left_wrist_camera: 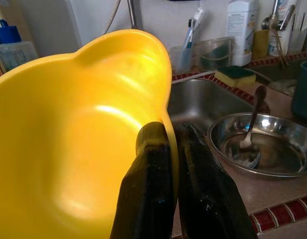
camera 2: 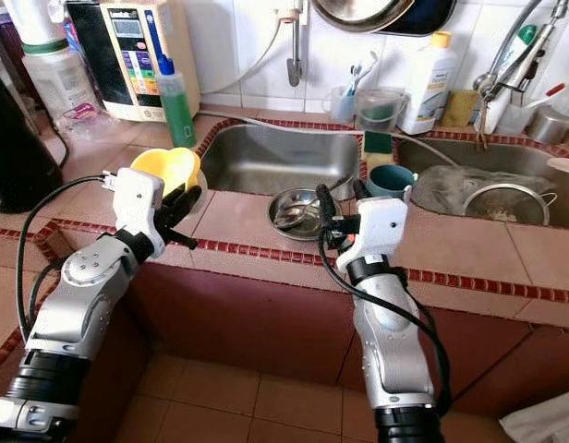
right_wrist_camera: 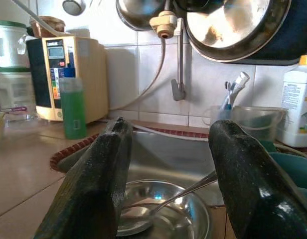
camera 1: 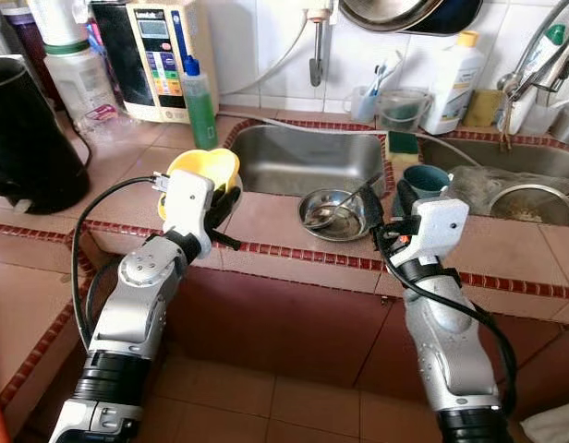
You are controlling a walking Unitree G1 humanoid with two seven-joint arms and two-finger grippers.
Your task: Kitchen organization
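L gripper [left_wrist_camera: 171, 149] clamped on yellow bowl [camera 1: 203, 172] rim, frame center-left. R gripper [right_wrist_camera: 168, 164] fingers apart, just in front of steel bowl [camera 1: 332, 214] w/ spoon [camera 1: 345, 200], center on table [camera 1: 266, 217].

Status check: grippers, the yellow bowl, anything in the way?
Left gripper shut on yellow bowl rim, by the sink. Right gripper open, empty, facing steel bowl with spoon. Teal cup beside it.
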